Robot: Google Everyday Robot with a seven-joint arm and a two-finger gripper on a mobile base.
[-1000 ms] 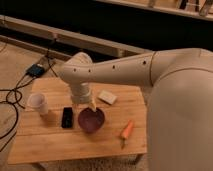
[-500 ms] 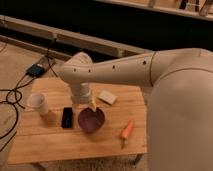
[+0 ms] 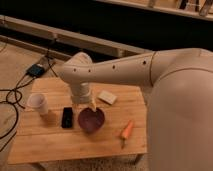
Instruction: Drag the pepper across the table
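Observation:
The pepper [image 3: 127, 130] is a small slender orange tapered vegetable lying near the right front of the light wooden table [image 3: 55, 141], its thin stem end pointing toward the front edge. My gripper [image 3: 92, 104] hangs from the white arm above the far rim of the dark purple bowl [image 3: 91, 119], well to the left of the pepper and apart from it. The arm's wrist hides most of the gripper.
A black phone-like slab [image 3: 67, 117] lies left of the bowl. A white cup [image 3: 38, 103] stands at the table's left. A pale flat block [image 3: 106, 97] lies behind the bowl. Cables and a small box [image 3: 36, 70] lie on the floor at left.

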